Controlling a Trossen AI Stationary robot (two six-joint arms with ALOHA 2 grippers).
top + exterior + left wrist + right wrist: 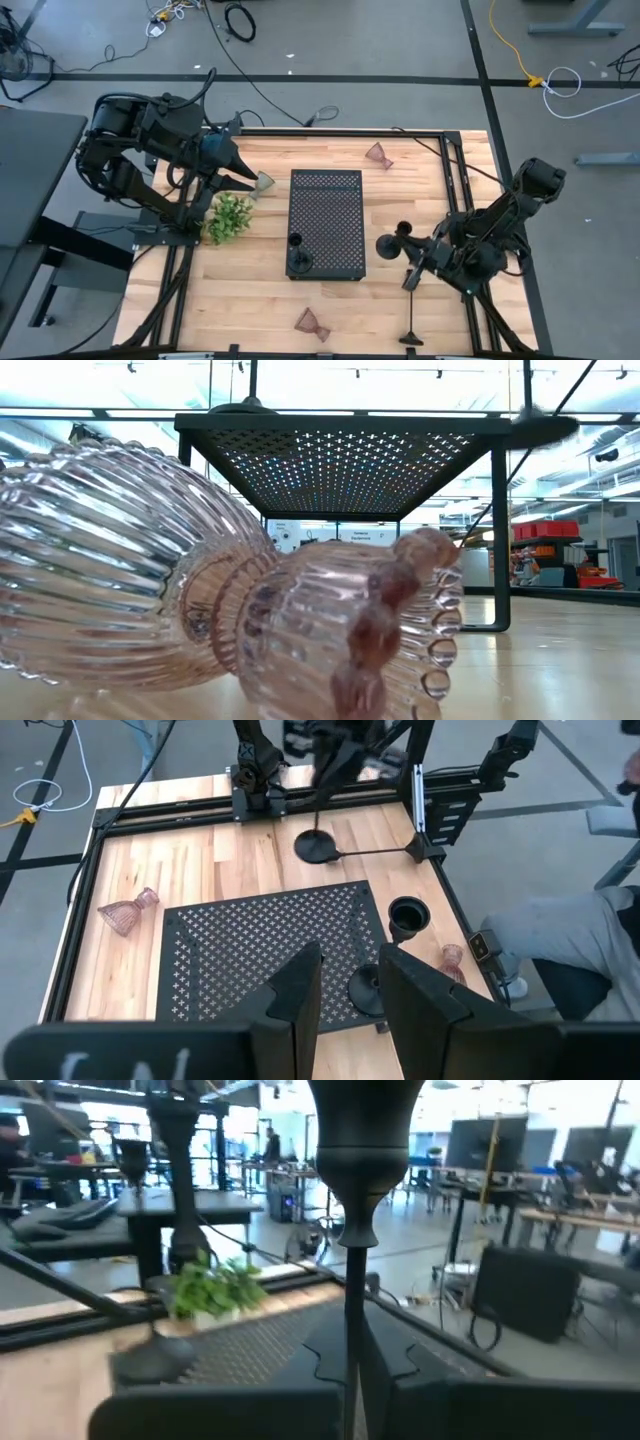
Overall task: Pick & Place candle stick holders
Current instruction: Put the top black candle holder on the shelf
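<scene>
The black candle stick (pixel 352 1230) is standing upright between the clenched fingers of the right claw (pixel 412 270), which is gripping its slim stem just right of the black perforated tray (pixel 327 222); its round disc base (pixel 388 246) is showing beside the tray's right edge in the high view. A second stick (pixel 299 262) is standing on its base on the near left corner of the tray. A third stick (pixel 411 330) is lying on its side on the bench (pixel 250 290) near the right near edge, well apart from the tray. One pinkish glass cup (pixel 312 323) is lying on its side near the front edge of the bench, filling the low view close to the camera (pixel 200 610). Another pinkish cup (pixel 378 155) is lying beyond the tray's far right corner. A pale greenish cup (pixel 263 182) is sitting at the tip of the left claw (pixel 250 182), left of the tray's far corner; whether that claw is grasping it I cannot tell from these views. The green leafy sprig (pixel 230 216) is lying just near of the left claw, left of the tray.
</scene>
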